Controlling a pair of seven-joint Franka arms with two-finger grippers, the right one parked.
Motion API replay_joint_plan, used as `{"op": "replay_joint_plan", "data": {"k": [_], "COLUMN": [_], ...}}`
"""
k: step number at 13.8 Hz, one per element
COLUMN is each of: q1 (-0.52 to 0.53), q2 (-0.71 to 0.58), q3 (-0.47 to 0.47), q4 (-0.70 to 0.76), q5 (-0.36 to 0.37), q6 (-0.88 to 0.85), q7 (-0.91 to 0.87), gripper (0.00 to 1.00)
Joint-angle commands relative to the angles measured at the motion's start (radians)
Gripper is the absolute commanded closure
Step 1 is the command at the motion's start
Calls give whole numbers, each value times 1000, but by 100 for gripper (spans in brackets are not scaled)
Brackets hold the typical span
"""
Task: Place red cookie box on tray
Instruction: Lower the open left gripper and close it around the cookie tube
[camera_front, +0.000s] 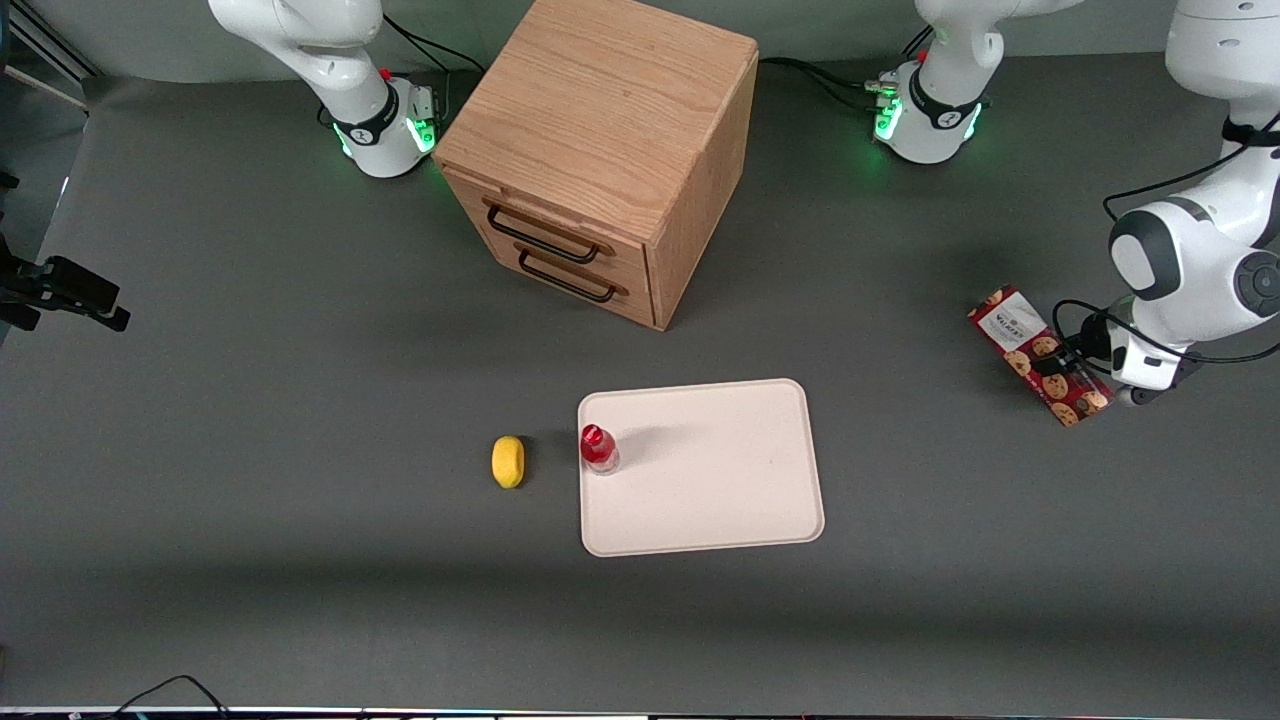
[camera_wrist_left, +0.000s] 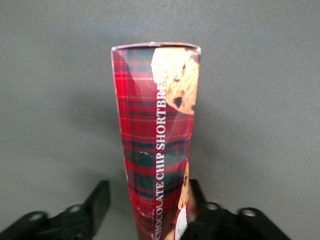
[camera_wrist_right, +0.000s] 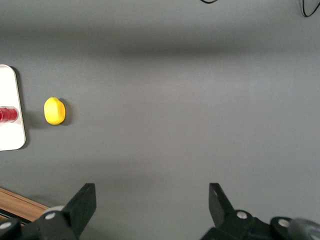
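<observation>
The red cookie box (camera_front: 1015, 328) lies on the grey table toward the working arm's end, its white label end farther from the front camera. My left gripper (camera_front: 1068, 372) is down over the box's nearer half. In the left wrist view the box (camera_wrist_left: 152, 130) runs between the two black fingers of the gripper (camera_wrist_left: 148, 202). One finger (camera_wrist_left: 201, 202) is against the box; the other finger (camera_wrist_left: 97, 200) stands apart from it with table showing between. The gripper is open around the box. The cream-white tray (camera_front: 720, 470) lies at the table's middle, well away from the box.
A small red-capped bottle (camera_front: 598, 449) stands on the tray's edge toward the parked arm's end. A yellow lemon (camera_front: 508, 461) lies on the table beside it. A wooden drawer cabinet (camera_front: 600, 140) stands farther from the front camera than the tray.
</observation>
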Motion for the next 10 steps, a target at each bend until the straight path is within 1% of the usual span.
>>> {"op": "replay_joint_plan", "data": {"k": [1,5,7,8,10], "q1": [-19,-23,-25,-31,-35], "q2": [-3,-11,-16,-16,-13], "q3": [3,-14,-41,-67,-131], "q4": [-5,14,117,186,303], "q5": [-18,-19,-19,-19,-10], "q6": [-8,-34,-163,-242,-328], "q7": [-20,-8,-6,0,-18], "gripper": [100,100,100,100,100]}}
